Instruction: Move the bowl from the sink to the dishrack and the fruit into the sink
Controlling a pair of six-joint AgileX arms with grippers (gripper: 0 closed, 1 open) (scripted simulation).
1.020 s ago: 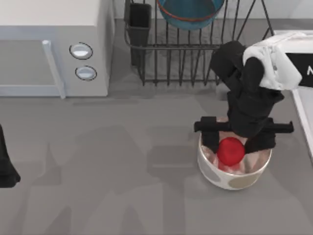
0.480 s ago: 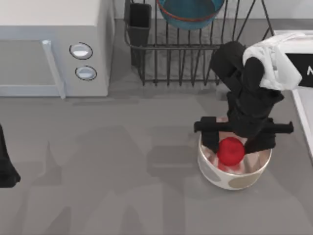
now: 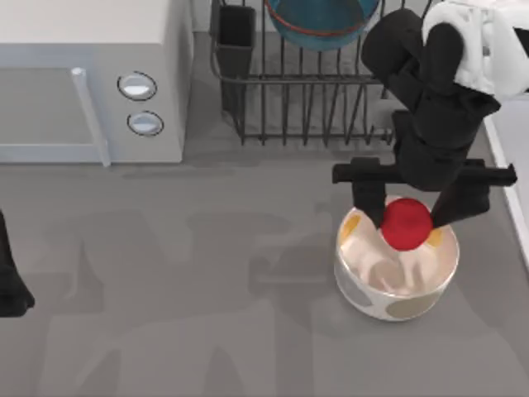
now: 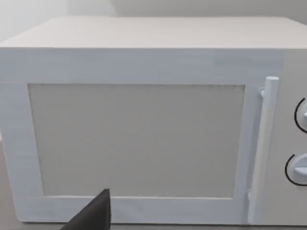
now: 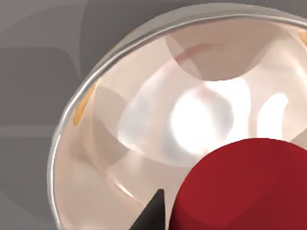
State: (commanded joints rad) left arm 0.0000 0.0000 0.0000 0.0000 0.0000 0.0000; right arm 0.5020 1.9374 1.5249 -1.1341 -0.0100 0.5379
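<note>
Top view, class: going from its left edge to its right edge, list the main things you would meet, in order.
Left arm → white microwave-like box → its two knobs → dark utensil cup → white spotted bowl → sink.

White bowl (image 3: 395,277) w/ orange + grey spots sits on grey table (image 3: 165,289), right of centre, glossy pale inside. White microwave-like box (image 3: 91,78) at table's top left, 2 round knobs (image 3: 137,85) on its front, vertical handle (image 4: 263,143) beside them, door closed.
</note>
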